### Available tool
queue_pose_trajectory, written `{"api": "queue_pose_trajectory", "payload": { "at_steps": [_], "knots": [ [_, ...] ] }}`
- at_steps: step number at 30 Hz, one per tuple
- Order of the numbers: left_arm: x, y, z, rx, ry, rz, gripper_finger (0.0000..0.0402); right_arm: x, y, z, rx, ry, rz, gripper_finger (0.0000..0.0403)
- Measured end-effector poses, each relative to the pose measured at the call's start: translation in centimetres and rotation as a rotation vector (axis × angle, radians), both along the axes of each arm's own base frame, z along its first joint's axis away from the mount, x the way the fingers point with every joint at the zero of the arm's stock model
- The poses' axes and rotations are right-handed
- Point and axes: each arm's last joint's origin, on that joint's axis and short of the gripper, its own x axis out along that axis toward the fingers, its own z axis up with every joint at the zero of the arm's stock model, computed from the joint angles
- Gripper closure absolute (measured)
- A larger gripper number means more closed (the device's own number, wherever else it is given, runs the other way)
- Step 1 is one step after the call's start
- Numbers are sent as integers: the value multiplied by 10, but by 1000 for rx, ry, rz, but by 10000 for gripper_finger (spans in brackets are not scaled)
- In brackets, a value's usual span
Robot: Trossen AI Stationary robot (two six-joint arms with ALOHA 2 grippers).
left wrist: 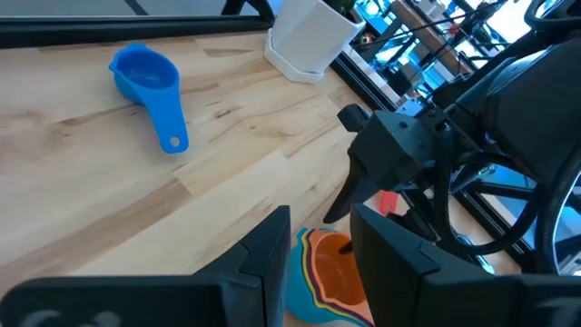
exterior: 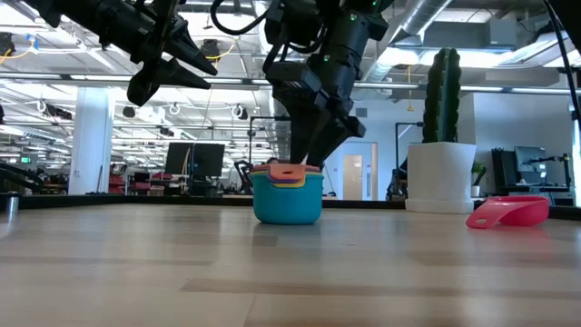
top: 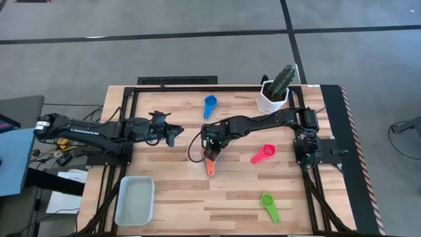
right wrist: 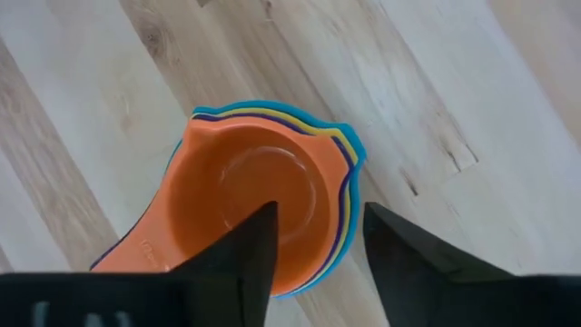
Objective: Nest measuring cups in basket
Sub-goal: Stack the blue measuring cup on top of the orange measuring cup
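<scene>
A nested stack of cups (top: 210,164) stands on its base mid-table: red-orange (right wrist: 245,191) innermost, then purple, yellow and teal (exterior: 288,202) outermost. My right gripper (right wrist: 318,245) is open, pointing down over the stack's rim; one finger is above the orange bowl and the other outside the rim. The blue cup (top: 210,104) lies toward the far edge, the pink cup (top: 264,154) to the right, and the green cup (top: 269,205) near the front right. The basket (top: 135,199) sits at the near left. My left gripper (top: 173,133) hovers open, left of the stack. My right gripper straddles the stack's rim (right wrist: 349,173) from above, on the side away from the handles. One finger (right wrist: 250,250) is over the orange bowl and the other (right wrist: 399,245) is outside the teal wall. I cannot tell whether either finger touches the cups.
A white faceted pot with a cactus (top: 276,92) stands at the far right, close behind my right arm. A black frame rail (top: 177,80) runs along the far edge. Bare wood lies between the stack and the basket.
</scene>
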Motion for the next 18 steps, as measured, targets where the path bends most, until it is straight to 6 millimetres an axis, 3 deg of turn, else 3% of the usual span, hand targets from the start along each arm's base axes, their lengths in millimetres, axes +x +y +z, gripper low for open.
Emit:
{"api": "queue_pose_trajectory", "payload": {
  "at_steps": [4, 9, 14, 18],
  "knots": [
    [0, 0, 0, -7, -2, -5, 297, -3, 0, 10, 12, -21, -30, 196],
    [0, -1, 0, -14, -2, -15, 297, -21, 2, 52, -1, -97, -13, 188],
    [0, -1, 1, -19, -12, -15, 297, -57, 1, 93, -37, -196, -52, 192],
    [1, -1, 1, -47, -32, -7, 297, -89, 2, 105, 0, -281, -124, 194]
  ]
}}
